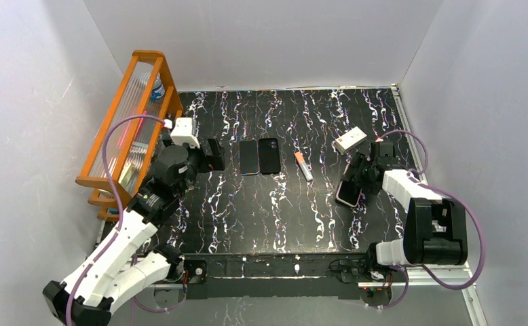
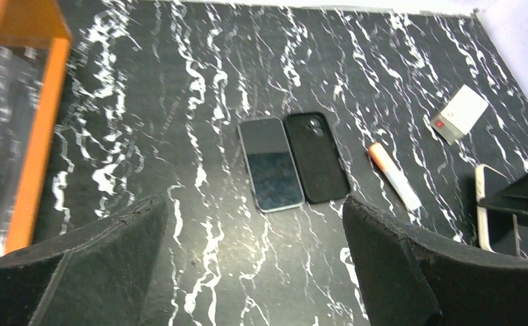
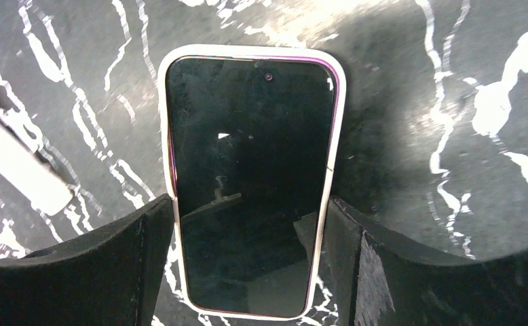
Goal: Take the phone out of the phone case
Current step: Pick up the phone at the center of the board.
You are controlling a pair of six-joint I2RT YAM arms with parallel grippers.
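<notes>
From above, my right arm [image 1: 391, 178] covers most of the phone [image 3: 248, 170]. Only its near end shows, at the right of the tabletop [image 1: 261, 217]. I cannot see its back, but it is tipped up, not resting flat. My right jaws pinch the pale case [image 3: 163, 109] by its two long edges, screen up, with the phone seated inside. My left jaws stand wide apart above the tabletop, holding nothing. Ahead of them a second phone [image 2: 270, 163] and a black case [image 2: 317, 157] lie side by side.
</notes>
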